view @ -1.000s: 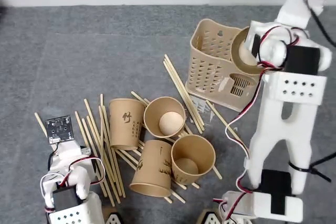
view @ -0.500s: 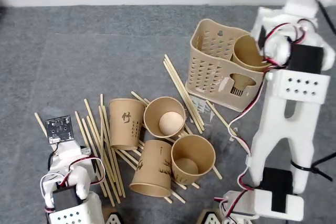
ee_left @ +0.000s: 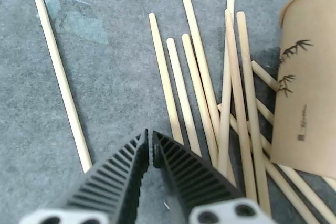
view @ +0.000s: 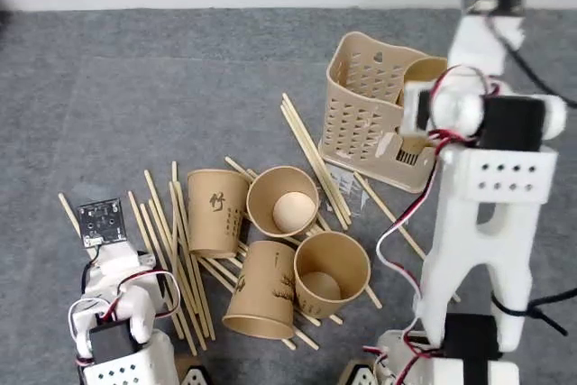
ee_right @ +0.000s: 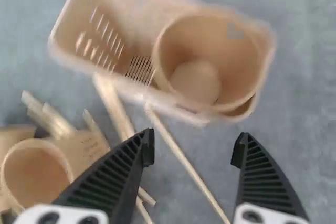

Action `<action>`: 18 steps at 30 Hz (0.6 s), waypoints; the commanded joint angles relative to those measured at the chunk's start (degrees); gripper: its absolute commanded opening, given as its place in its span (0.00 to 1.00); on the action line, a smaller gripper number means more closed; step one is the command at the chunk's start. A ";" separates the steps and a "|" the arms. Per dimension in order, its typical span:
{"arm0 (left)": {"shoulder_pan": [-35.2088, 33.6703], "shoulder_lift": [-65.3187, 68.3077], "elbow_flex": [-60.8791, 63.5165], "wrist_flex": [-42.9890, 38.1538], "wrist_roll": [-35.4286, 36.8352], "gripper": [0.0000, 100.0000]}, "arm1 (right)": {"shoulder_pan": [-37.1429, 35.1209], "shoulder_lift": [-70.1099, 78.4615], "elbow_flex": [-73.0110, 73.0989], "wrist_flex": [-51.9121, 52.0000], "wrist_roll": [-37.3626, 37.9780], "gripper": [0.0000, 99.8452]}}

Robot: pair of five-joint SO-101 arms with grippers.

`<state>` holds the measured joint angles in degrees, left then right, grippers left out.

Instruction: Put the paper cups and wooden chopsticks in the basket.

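Has a paper cup mouth-up inside the basket at the end away from the loose pile, and drew the right claw back above the basket's rim, spread wide (apparently clear of it, though that view is smeared). Leaves four paper cups on the table in front of the basket and wooden chopsticks crowding its front wall, with bare room behind the basket and to its left. Holds the left claw pressed together on nothing, well apart from the basket.
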<state>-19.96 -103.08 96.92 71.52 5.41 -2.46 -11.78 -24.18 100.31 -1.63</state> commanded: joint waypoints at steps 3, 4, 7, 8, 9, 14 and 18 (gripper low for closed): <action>-0.35 -0.53 -0.48 0.09 0.26 0.02 | -4.62 -7.25 4.57 2.68 0.79 0.24; -0.35 -0.53 -0.48 0.09 0.35 0.02 | -5.85 -8.66 6.95 2.68 0.88 0.24; -0.35 -0.53 -0.48 0.09 0.35 0.02 | -8.84 -14.29 14.68 2.68 0.88 0.24; -0.35 -0.53 -0.48 0.09 0.26 0.02 | -10.15 -16.22 17.32 2.68 0.88 0.24; -0.35 -0.53 -0.48 0.09 0.26 0.02 | -11.38 -18.24 19.78 2.68 0.88 0.24; -0.35 -0.53 -0.48 0.35 0.09 0.02 | -15.78 -26.15 31.91 2.59 0.44 0.24; -0.79 -0.53 -3.56 0.35 -9.76 0.02 | -16.84 -28.88 39.65 2.51 0.26 0.24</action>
<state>-20.31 -103.08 96.92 71.52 3.30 -18.46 -37.63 12.40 100.48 -1.54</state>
